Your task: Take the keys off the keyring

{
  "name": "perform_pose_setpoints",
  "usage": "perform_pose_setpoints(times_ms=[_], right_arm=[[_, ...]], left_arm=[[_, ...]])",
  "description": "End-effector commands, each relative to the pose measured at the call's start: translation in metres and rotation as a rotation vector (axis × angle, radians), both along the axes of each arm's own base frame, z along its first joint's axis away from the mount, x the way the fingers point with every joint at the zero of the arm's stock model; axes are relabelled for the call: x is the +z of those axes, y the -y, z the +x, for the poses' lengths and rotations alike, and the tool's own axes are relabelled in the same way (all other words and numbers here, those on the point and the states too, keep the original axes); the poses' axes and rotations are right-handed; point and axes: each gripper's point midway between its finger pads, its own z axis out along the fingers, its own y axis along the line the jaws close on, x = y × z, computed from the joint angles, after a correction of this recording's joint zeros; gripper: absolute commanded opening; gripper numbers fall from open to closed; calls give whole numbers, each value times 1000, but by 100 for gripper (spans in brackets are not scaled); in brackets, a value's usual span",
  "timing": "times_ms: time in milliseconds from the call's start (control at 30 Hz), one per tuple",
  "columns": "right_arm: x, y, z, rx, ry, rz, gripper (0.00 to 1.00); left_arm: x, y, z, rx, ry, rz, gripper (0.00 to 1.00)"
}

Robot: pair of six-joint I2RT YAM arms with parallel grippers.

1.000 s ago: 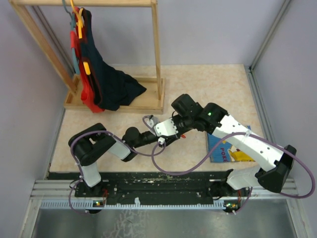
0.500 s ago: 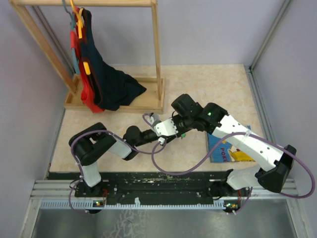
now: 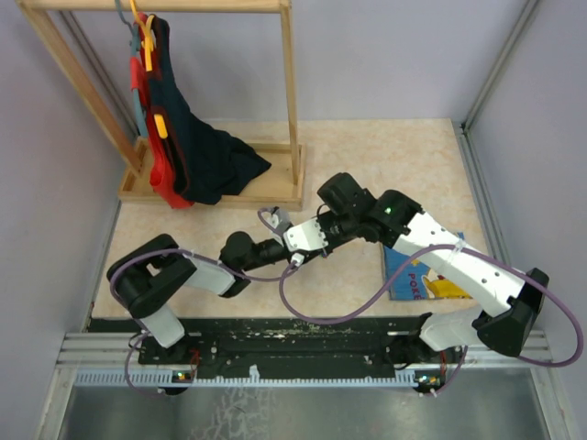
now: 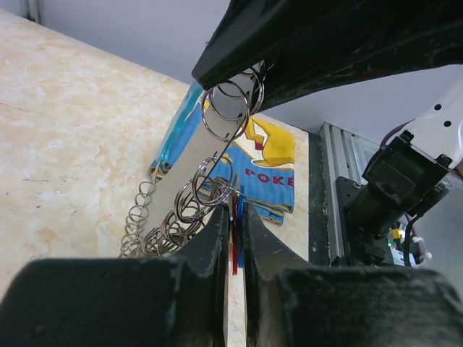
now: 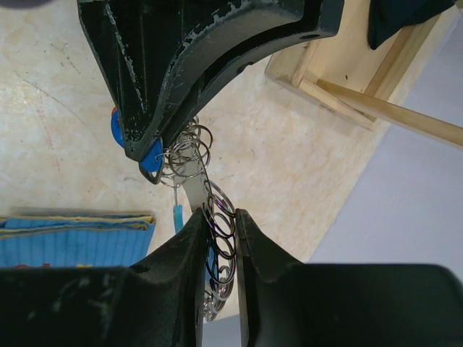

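Left gripper (image 4: 236,214) pinched on a red key (image 4: 234,253), right gripper (image 5: 219,220) clamped on the keyring (image 4: 195,205) just above: hold firm, wind key round the coil, no yanking.

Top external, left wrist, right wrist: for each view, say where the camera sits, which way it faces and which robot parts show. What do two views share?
Top external: above and behind the robot, looking down on the table; the left arm and right arm show whole.
Left wrist: on the left arm, facing along the left gripper toward the keyring and the right gripper.
Right wrist: on the right arm, facing along its own fingers toward the left gripper.
Shared: both wrist views show the keyring and the folded blue cloth.
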Motion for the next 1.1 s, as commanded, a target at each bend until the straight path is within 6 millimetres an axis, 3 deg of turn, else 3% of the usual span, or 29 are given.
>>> perform_pose_setpoints(times_ms=[0, 300, 567, 800, 1067], right_arm=[[8, -5, 3, -2, 11, 77, 0], [5, -1, 4, -12, -22, 127, 0], [-7, -1, 5, -12, -56, 144, 0], [-13, -5, 0, 4, -96, 169, 0], [-22, -10, -4, 22, -136, 183, 0]], left_arm=[[5, -5, -10, -52, 6, 35, 7], [-5, -15, -28, -183, -64, 125, 2], [-9, -37, -28, -265, -177, 134, 5], [-17, -39, -30, -318, -217, 157, 8], [-21, -41, -32, -339, -228, 168, 3]])
